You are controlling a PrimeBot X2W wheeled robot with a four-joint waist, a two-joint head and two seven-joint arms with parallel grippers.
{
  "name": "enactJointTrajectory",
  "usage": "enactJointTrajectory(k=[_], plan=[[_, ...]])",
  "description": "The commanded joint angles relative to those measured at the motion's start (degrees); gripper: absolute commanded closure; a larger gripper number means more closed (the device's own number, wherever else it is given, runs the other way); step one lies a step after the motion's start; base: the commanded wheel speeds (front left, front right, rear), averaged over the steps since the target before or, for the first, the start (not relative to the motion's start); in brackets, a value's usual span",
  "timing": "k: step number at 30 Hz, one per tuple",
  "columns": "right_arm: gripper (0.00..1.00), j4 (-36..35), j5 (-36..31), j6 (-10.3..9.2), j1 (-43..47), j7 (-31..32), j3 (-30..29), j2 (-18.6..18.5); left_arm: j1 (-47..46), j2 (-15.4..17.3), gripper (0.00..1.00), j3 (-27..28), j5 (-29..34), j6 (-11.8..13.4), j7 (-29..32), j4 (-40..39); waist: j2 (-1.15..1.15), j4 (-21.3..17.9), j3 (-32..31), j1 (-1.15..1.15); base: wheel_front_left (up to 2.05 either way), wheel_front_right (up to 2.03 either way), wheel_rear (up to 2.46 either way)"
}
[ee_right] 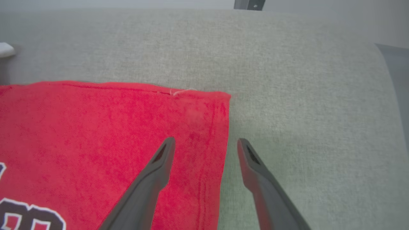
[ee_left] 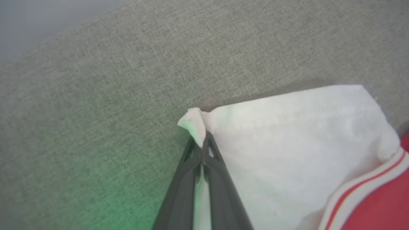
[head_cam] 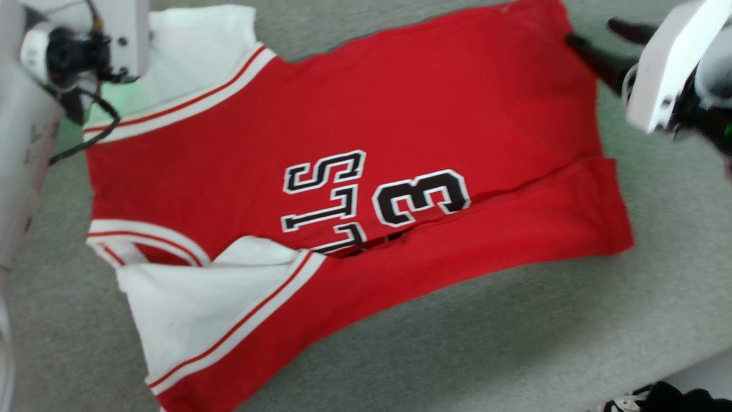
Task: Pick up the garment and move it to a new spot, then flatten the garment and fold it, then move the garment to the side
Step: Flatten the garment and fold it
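Note:
The garment [head_cam: 400,114], a red jersey with white sleeves and black-white lettering, lies spread sideways on a grey fabric surface [head_cam: 514,343]. Its near long side is folded over the lettering. At the upper left my left gripper [ee_left: 202,143] is shut on the corner of the far white sleeve [ee_left: 287,143], a bit of cloth poking past the tips. At the upper right my right gripper [head_cam: 595,40] is open. It straddles the garment's [ee_right: 96,127] hem near the far corner. One of its fingers [ee_right: 159,166] is over the red cloth, the other over bare grey fabric.
The grey surface ends at a rounded edge [ee_right: 383,80] on the right of the right wrist view. A pale floor and a dark shoe [head_cam: 657,400] lie at the lower right of the head view. A pale body panel [head_cam: 23,171] runs down the left edge.

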Motion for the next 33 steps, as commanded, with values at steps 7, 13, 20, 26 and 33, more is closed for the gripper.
enactJointTrajectory(k=[7, 13, 20, 26, 33], plan=[[0.00, 18.45, -1.44, -0.07, -10.97, 1.77, 2.72, 2.49, 0.94, -5.28, 1.00, -2.26, 0.45, -0.79, -0.66, 3.42, 0.00, 6.14, 4.20, 0.00, 0.00, 0.00, 0.00], [0.00, 24.26, 1.31, -0.05, -12.34, 2.10, 6.07, 3.67, 0.81, -7.38, 1.00, -3.07, 0.46, -1.84, -1.84, 5.79, 0.00, 7.51, 4.32, 0.00, 0.00, 0.00, 0.00], [1.00, 27.17, 3.13, -0.06, -13.54, -1.76, 8.39, 2.82, 1.52, -8.85, 1.00, -2.96, -0.46, -3.18, -4.57, 7.58, 0.00, 8.24, 3.36, 0.00, 0.00, 0.00, 0.00], [1.00, 28.04, 4.44, -0.07, -12.17, -6.55, 9.83, 1.56, 2.75, -10.08, 1.00, -1.84, -1.72, -4.44, -12.21, 7.16, 0.00, 9.73, -0.87, 0.00, 0.00, 0.00, 0.00], [1.00, 24.32, 6.02, -0.07, -7.23, -13.37, 13.45, -2.21, 6.68, -10.07, 1.00, -2.24, -4.97, -4.86, -22.72, 1.01, 0.00, 12.25, -10.03, 0.00, 0.00, 0.00, 0.00]])
